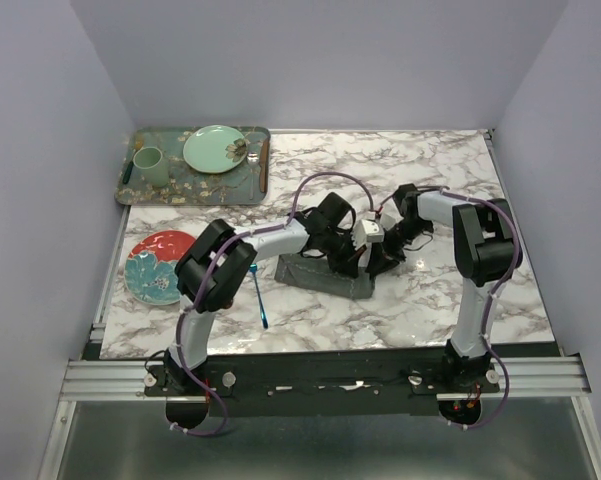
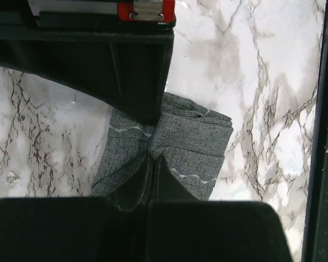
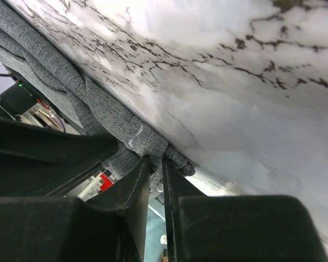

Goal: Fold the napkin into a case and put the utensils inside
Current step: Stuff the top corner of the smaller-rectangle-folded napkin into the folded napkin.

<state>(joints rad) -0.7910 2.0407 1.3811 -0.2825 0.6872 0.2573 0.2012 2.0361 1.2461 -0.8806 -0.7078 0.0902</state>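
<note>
- Left gripper (image 2: pixel 151 164): I see its fingers pressed together on a puckered fold of the dark grey napkin (image 2: pixel 192 143), near one end of it.
- Right gripper (image 3: pixel 155 162): its fingers are nearly closed, nipping the rolled cloth edge at the napkin's same end, right beside the left gripper.
- I read the napkin as a folded, narrow strip lying mid-table on the marble table (image 1: pixel 430 300), with both arms reaching in over it.
- My blue fork (image 1: pixel 261 303) lies just left of the napkin, toward the near edge, partly under the left arm and outside the cloth.
- Further left, a red and teal plate (image 1: pixel 158 265) sits by the left edge.
- At the far left corner I see the patterned green tray (image 1: pixel 195 199) holding a green cup (image 1: pixel 150 165), a mint plate (image 1: pixel 212 148) and a brown-handled utensil (image 1: pixel 264 165).
</note>
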